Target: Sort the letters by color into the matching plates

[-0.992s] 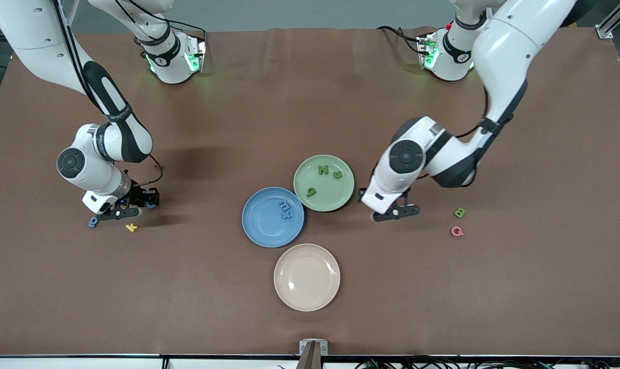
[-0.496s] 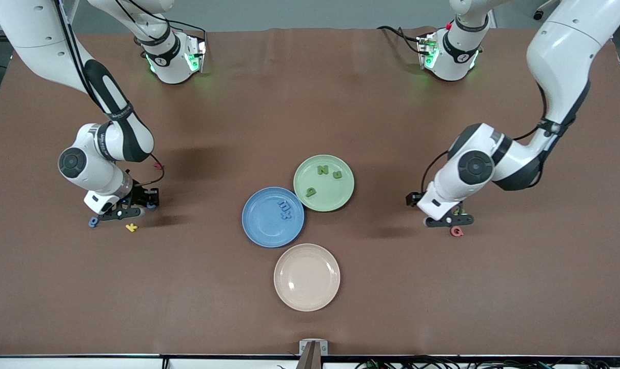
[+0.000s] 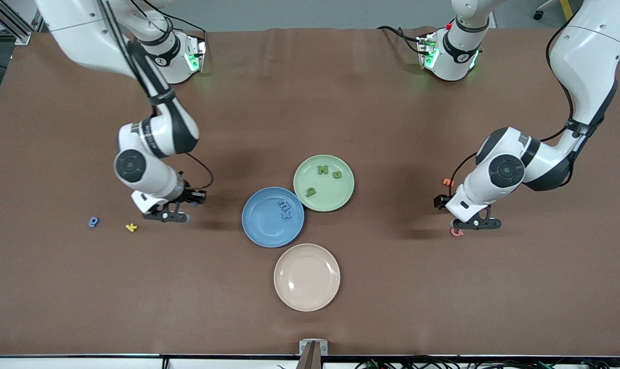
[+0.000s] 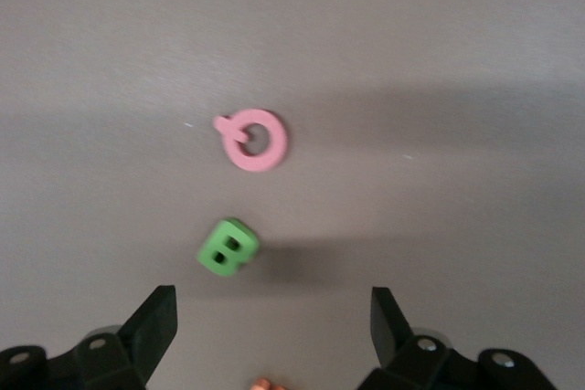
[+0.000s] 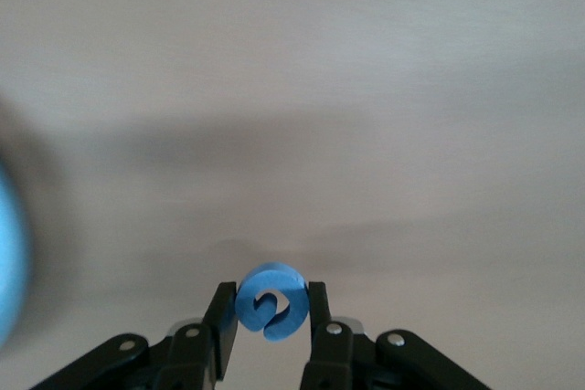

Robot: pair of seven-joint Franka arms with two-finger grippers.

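Letters are being sorted. Front view: the right gripper (image 3: 167, 216), over bare table between a yellow letter (image 3: 131, 227) and the blue plate (image 3: 273, 217), carries its load plateward; the left gripper (image 3: 475, 223) hangs over a pink letter (image 3: 457, 232).

Left wrist view: jaws wide above a green letter (image 4: 228, 247); next, lower and close.

Right wrist view: fingers (image 5: 222, 324) pinch a blue letter (image 5: 271, 300).

Brown table (image 3: 310, 102) (plates (image 3: 306, 277), scattered letters (image 3: 131, 227))
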